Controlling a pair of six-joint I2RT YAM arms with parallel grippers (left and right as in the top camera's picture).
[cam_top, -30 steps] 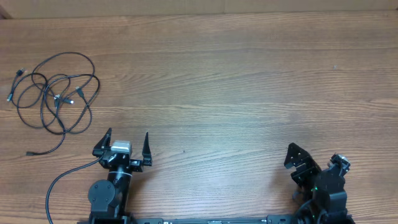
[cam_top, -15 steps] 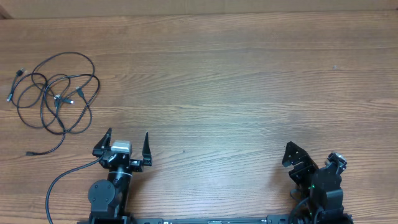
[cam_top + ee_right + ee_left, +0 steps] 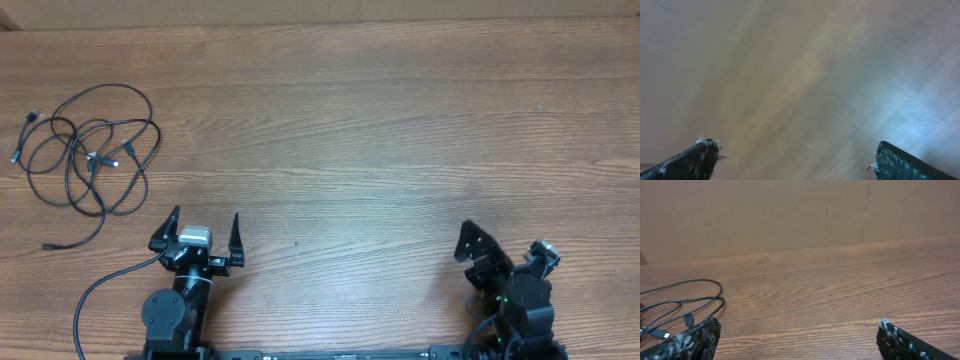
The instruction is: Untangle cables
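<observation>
The cables [image 3: 90,150] lie in a loose tangle of thin black loops at the table's far left, with small plug ends sticking out. In the left wrist view the cables [image 3: 685,307] show at the left edge. My left gripper [image 3: 205,222] stands open near the front edge, below and right of the tangle, apart from it. Its fingertips [image 3: 697,337] frame bare wood, and the left gripper [image 3: 797,332] holds nothing. My right gripper [image 3: 505,248] is open at the front right, tilted, far from the cables. The right gripper [image 3: 795,155] looks at a blurred surface.
A thicker black arm wire [image 3: 100,290] curves over the table beside the left arm's base. A brown wall [image 3: 790,215] rises behind the table's far edge. Wood-grain tabletop [image 3: 380,150] stretches between the two arms.
The right arm has shifted slightly near the front right, its gripper turning a little. The left arm and the cables have not moved.
</observation>
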